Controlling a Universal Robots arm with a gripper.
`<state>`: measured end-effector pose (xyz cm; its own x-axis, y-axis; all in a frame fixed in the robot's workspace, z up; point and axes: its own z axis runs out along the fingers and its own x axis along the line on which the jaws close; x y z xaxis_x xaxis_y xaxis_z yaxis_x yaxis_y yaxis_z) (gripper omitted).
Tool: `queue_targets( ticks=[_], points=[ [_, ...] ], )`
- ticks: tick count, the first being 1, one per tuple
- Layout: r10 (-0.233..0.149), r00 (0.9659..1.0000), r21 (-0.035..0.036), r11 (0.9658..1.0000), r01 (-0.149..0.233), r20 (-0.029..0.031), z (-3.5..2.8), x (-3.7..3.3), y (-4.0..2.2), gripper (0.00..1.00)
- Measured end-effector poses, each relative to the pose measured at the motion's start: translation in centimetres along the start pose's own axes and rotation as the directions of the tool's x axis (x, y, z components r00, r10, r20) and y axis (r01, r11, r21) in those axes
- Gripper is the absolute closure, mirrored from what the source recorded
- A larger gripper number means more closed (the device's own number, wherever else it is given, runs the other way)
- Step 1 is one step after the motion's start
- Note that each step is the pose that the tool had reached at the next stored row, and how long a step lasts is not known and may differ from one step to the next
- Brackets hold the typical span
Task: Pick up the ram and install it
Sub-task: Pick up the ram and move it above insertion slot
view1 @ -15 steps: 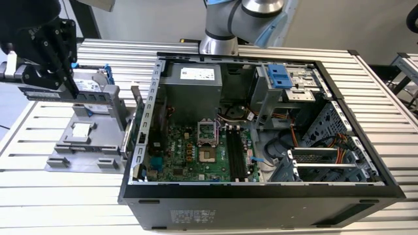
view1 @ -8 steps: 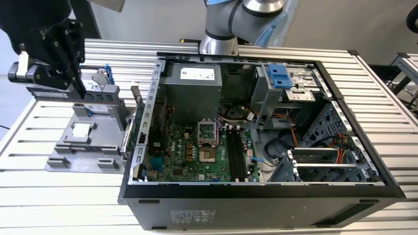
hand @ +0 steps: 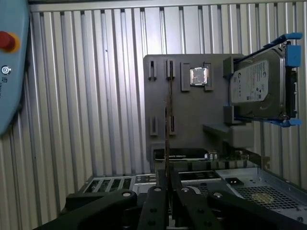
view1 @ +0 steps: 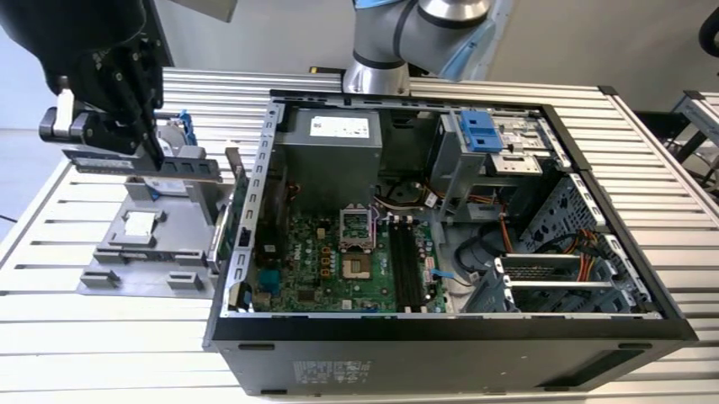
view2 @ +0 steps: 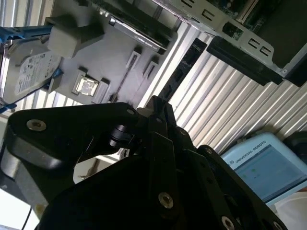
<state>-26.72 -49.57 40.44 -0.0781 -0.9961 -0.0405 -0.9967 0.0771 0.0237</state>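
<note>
my ribbed metal table (view1: 101, 337) spans the exterior view's lower frame; a plain grey wall (view1: 584, 42) sits upper right.

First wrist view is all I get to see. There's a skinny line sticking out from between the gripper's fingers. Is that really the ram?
Observer: Yes. In the second wrist view the ram shows its flat side, with dark chips along it.
Operator: Is it plugged in yet?
Observer: No. In the exterior view the gripper holds it over the grey tray, outside the open computer case, on the exterior view's left of it.
</note>
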Motion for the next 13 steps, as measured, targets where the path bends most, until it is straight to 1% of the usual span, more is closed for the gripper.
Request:
queue_targets(
  ticks=[9, 11, 13],
  points=[
    [0.000, 1.0000, 0.0000, 1.0000, 0.000, 0.0000, -0.03, -0.12, -1.56, 1.00],
    [0.000, 1.0000, 0.0000, 1.0000, 0.000, 0.0000, -0.04, -0.14, -1.82, 1.00],
    [0.000, 1.0000, 0.0000, 1.0000, 0.000, 0.0000, -0.04, -0.15, -1.91, 1.00]
  ],
)
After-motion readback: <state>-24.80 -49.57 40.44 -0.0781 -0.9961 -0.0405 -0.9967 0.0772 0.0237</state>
